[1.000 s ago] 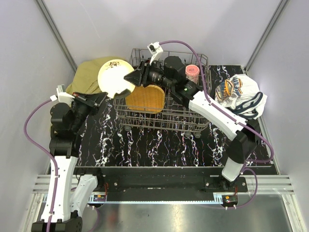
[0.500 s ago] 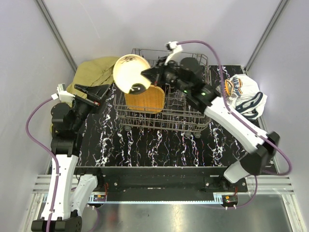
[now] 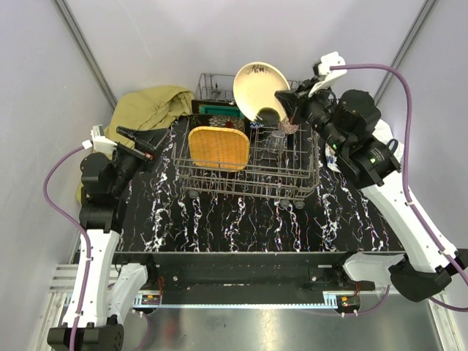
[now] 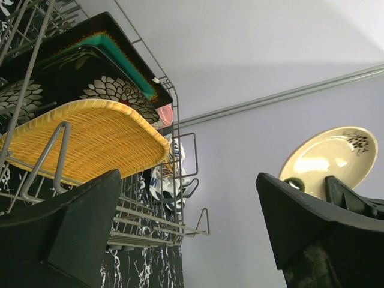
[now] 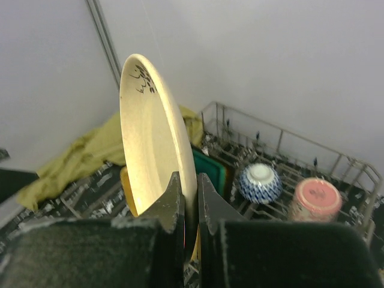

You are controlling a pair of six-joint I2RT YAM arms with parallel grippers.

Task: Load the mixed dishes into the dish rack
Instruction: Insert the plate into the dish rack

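- Black marbled table (image 3: 219, 219), pale walls all round.
- Left gripper (image 3: 140, 144) hangs wide and empty, just left of the rack (image 3: 241, 183).
- Near the rack's front stands the orange plate (image 3: 217, 146), upright.
- Right gripper (image 5: 189, 191) is clenched on the cream plate (image 3: 256, 86) at its lower rim. The plate is on edge, high over the rack's far side.
- So the way is down, and it's the right arm's job. Which slot is free below is hard to tell.

The round plate (image 3: 257, 88) is cream with a dark brushed mark near its rim. The rack (image 3: 292, 186) is grey wire. Its woven-look plate (image 3: 218, 148) is orange, beside a teal plate (image 3: 214, 110) and a black plate (image 4: 66, 87) with pale flowers (chrysanthemum-like). The bowl (image 5: 260, 182) is blue-and-white, the cup (image 5: 315, 198) pink. The surface (image 3: 234, 219) is black, veined white.
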